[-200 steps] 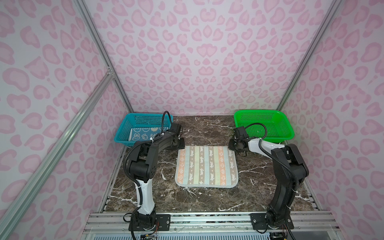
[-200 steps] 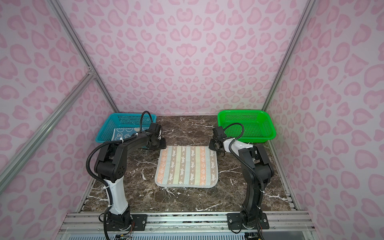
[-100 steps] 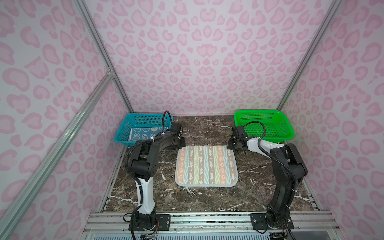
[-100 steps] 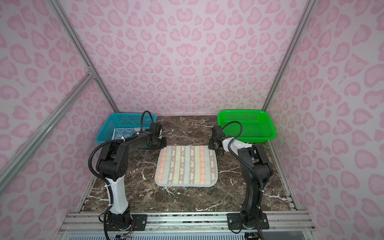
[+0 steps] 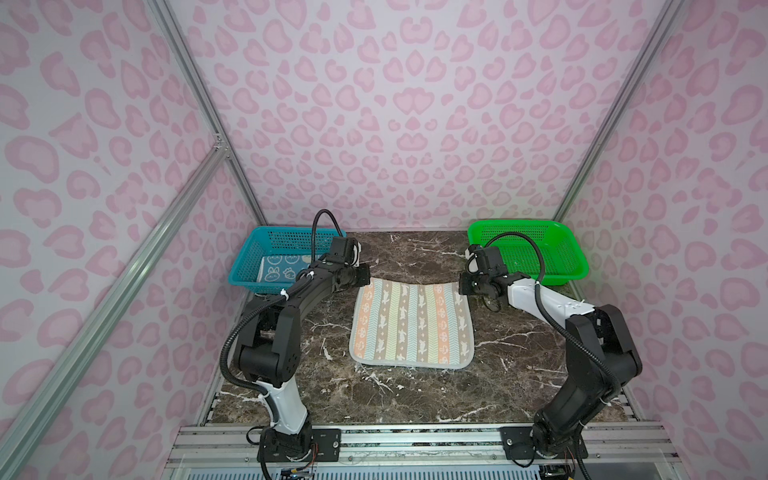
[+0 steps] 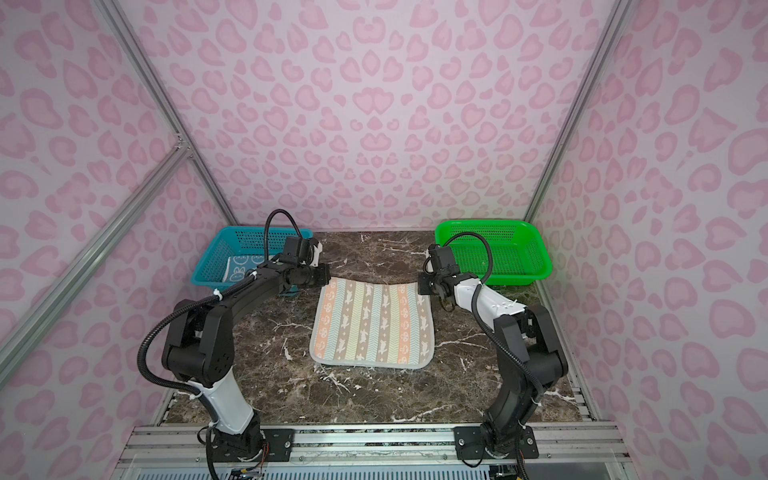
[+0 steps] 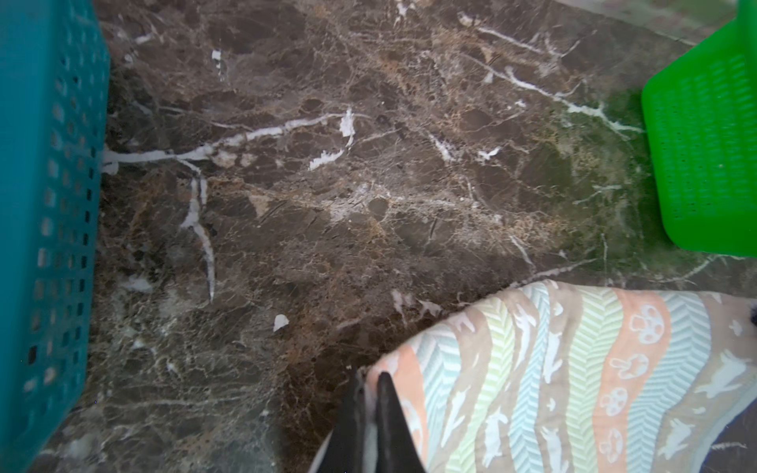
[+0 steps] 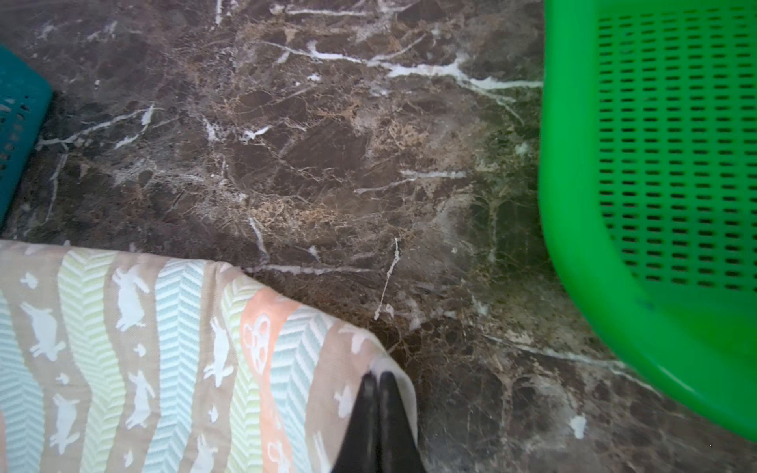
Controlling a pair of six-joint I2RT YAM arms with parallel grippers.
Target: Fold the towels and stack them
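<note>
A chevron-striped towel (image 5: 411,328) (image 6: 374,328) with rabbit and mushroom prints lies spread on the marble table in both top views. My left gripper (image 5: 367,277) (image 7: 370,379) is shut on its far left corner. My right gripper (image 5: 460,286) (image 8: 377,379) is shut on its far right corner. The far edge sags between the two pinched corners, and the near edge rests flat on the table. A blue towel (image 5: 282,270) with white rabbit faces lies inside the blue basket, partly hidden by the left arm.
A blue perforated basket (image 5: 249,266) stands at the back left and a green one (image 5: 575,266) at the back right. Pink patterned walls close in on both sides and behind. A metal rail (image 5: 415,436) runs along the table's front edge.
Both grippers have closed on the striped towel's far corners. The far edge now stands slightly raised off the table.
</note>
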